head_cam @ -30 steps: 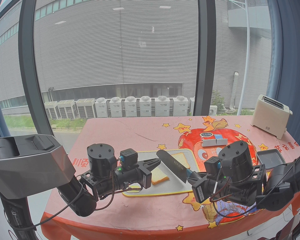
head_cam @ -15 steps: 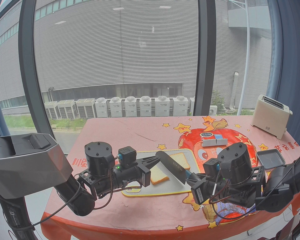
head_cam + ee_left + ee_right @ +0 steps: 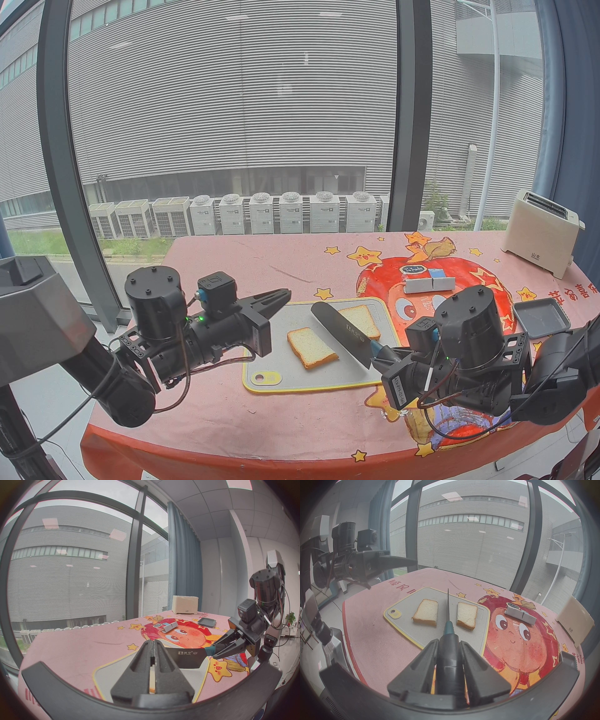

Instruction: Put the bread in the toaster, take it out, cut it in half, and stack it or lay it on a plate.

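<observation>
Head view: the knife (image 3: 342,331) is clamped by its handle in the right gripper (image 3: 380,359). The blade is held between the nearer bread half (image 3: 311,347) and the farther bread half (image 3: 360,320), over the cutting board (image 3: 269,378), presumably to leave both pieces reachable.

Left wrist view: the left gripper (image 3: 153,645) is pressed closed on nothing, near the board's far-left corner.

Right wrist view: the knife's long axis is directed away from the gripper, tip toward the window (image 3: 475,542).

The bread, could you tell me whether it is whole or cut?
Cut: two tan bread halves lie apart on the grey yellow-rimmed cutting board.
</observation>
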Controlling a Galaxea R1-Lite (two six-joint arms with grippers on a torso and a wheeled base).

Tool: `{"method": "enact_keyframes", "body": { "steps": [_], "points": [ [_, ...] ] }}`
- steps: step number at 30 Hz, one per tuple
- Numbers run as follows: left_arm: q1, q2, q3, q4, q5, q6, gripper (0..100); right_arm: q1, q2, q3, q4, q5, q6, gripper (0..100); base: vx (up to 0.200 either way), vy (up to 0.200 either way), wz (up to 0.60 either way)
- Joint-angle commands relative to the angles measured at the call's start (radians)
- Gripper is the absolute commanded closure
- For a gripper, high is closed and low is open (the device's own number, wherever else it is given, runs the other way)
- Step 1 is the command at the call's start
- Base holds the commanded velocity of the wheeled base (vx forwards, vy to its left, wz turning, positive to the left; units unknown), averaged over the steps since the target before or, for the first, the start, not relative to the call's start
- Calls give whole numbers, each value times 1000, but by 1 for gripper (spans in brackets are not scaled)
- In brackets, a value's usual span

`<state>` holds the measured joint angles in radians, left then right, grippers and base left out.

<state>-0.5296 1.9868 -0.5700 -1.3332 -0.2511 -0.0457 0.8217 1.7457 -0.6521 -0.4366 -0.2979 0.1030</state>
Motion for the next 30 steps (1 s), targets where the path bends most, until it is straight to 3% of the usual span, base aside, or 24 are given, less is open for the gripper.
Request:
{"method": "enact_keyframes", "body": {
  "steps": [1, 8, 19, 22, 26, 30],
  "points": [
    [34, -79, 27, 3, 3, 0, 100, -1, -2, -1, -1, 0, 0, 100, 0, 0, 0],
    [77, -140, 76, 3, 18, 0, 100, -4, -2, -3, -2, 3, 0, 100, 0, 0, 0],
    [230, -269, 119, 62, 26, 1, 100, -13, -2, -7, -5, 13, 1, 100, 0, 0, 0],
    [238, -292, 137, 66, 65, 1, 100, -16, -3, -7, -5, 16, 1, 100, 0, 0, 0],
    [241, -329, 145, 86, 73, 1, 100, -15, 1, -6, -5, 16, 1, 100, 0, 0, 0],
    [315, -391, 168, 135, 81, 3, 100, -18, 0, -7, -5, 14, 1, 100, 0, 0, 0]
  ]
}}
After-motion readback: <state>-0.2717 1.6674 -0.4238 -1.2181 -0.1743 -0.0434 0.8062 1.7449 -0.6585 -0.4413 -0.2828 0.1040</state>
